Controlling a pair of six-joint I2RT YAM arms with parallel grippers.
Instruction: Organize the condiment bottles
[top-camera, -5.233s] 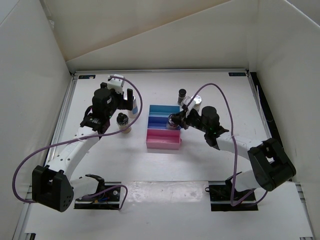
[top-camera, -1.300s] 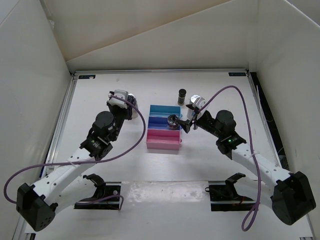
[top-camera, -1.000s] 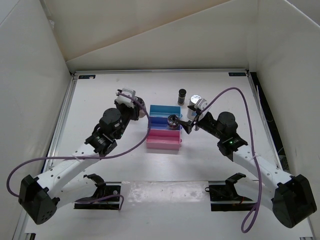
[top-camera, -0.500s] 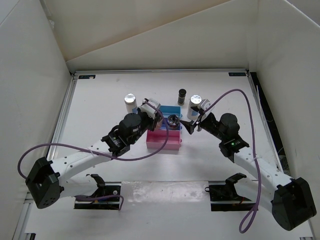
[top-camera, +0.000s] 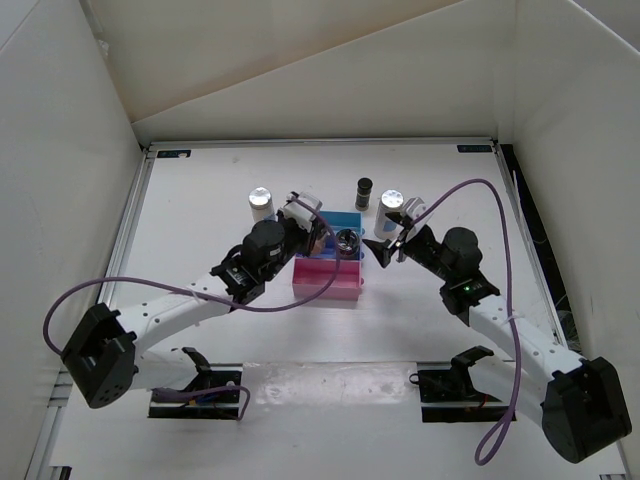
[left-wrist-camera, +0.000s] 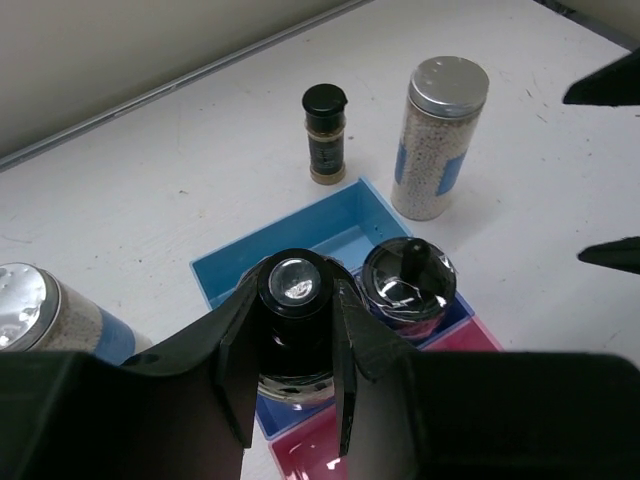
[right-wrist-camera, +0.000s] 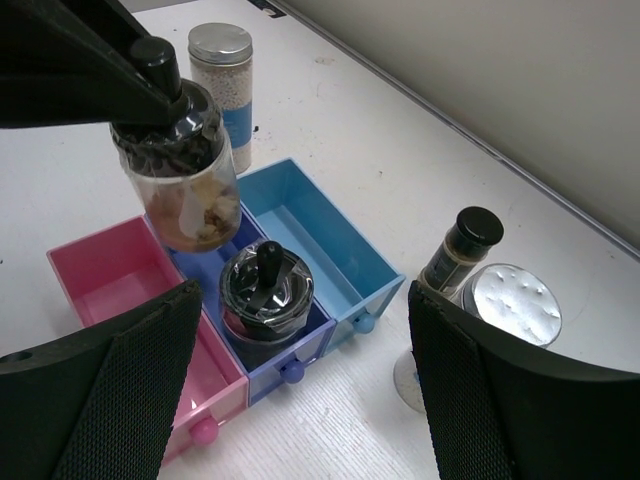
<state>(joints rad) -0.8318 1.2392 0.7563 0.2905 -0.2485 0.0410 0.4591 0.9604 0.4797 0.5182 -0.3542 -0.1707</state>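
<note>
Two claws meet at mid-frame: the left gripper (left-wrist-camera: 293, 345) is clamped on a clear jar (right-wrist-camera: 190, 190), held above the rack (top-camera: 325, 282) beside a second jar (right-wrist-camera: 265, 300) seated there. The right gripper (top-camera: 380, 250) gapes wide, empty, just right of the rack.

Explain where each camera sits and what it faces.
Top external: above and behind, looking down on the table; both arms show.
Left wrist: on the left arm, looking down past its jaws, shut on a clear jar, at the rack.
Right wrist: on the right arm, facing the rack between its open jaws.
Shared: both wrist views show that jar.
</note>
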